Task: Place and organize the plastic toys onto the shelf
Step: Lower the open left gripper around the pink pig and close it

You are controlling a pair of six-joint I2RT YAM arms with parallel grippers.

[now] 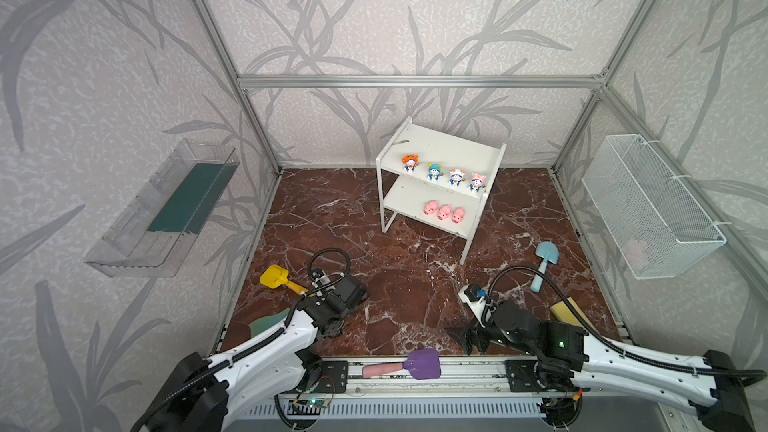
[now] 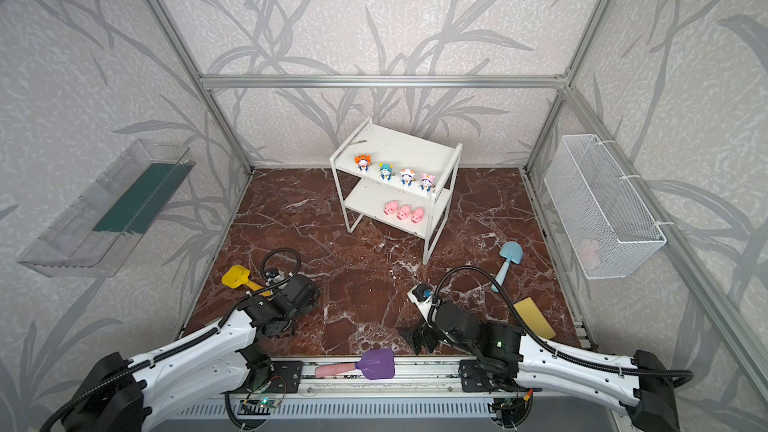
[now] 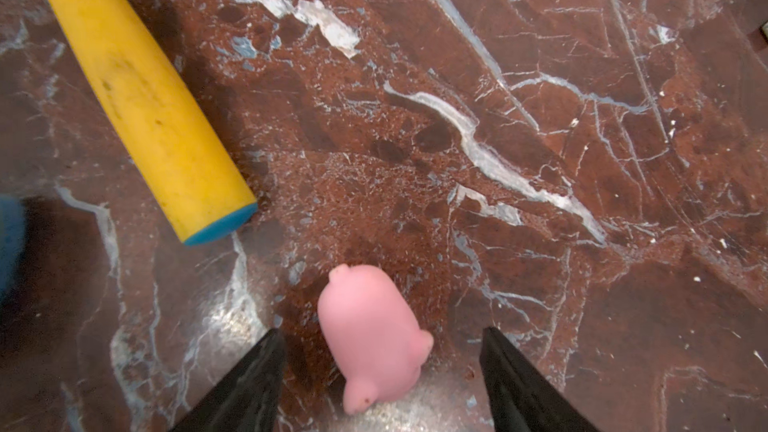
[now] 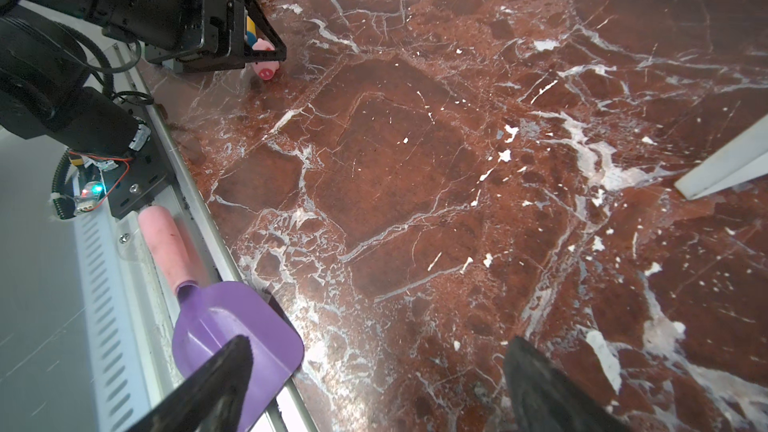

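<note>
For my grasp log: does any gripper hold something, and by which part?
Nothing is held. The left gripper stands open around the pink pig, not touching; the right gripper is empty.

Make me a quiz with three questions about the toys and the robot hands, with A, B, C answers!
1. Where is the stray pig?
A) on the top board of the shelf
B) on the table, between the fingers of the left gripper
C) held up in the air

2. How many pigs stand on the lower board?
A) two
B) three
C) five

3. How is the right gripper?
A) open and empty
B) shut on a pig
C) shut tight on nothing

Answers:
1 B: the left wrist view shows it lying there with a finger on either side, not touching it.
2 B: both top views show three in a row.
3 A: its wrist view shows spread fingers with only table between.
</note>
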